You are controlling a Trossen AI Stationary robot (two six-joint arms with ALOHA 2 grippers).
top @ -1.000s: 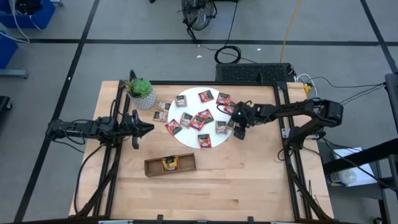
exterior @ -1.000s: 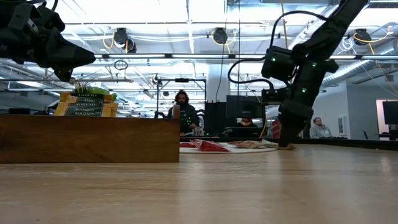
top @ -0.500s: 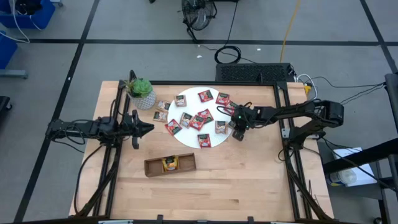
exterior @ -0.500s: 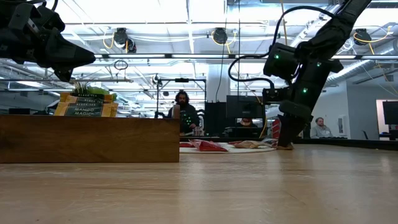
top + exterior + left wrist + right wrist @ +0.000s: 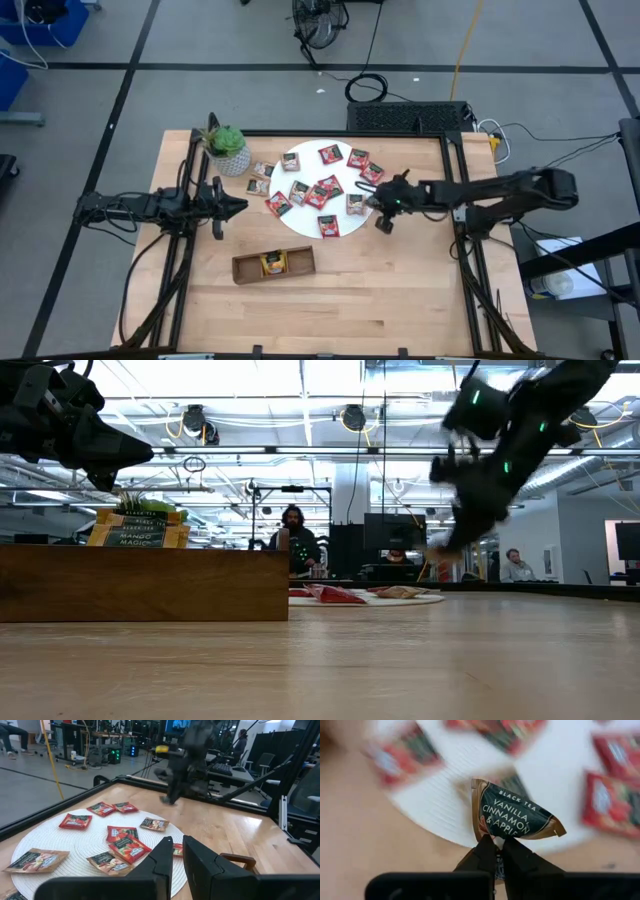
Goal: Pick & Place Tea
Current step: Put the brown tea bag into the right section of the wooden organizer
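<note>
1. Left gripper (image 5: pixel 240 207) hovers above the tabletop (image 5: pixel 400 280) toward its left edge, pointing at the white disc (image 5: pixel 338 172); its fingers (image 5: pixel 165 855) stand nearly together with a thin gap and nothing between them.
2. Potted plant (image 5: pixel 226 147) sits near the far-left corner of the tabletop, just beside the disc.
3. Wooden tray (image 5: pixel 273 264) lies toward the near edge, left of centre, with one orange-yellow sachet (image 5: pixel 271 263) in its middle compartment.
4. Tea sachets (image 5: pixel 320 190) (mostly red) lie scattered flat on the disc; a few (image 5: pixel 259 177) rest on bare wood between plant and disc.
5. Right gripper (image 5: pixel 383 216) is just off the disc's right rim, raised clear of the wood, clenched on one sachet (image 5: pixel 512 816) (label reads black tea, vanilla, cinnamon), pinched by its lower corner and bent.
</note>
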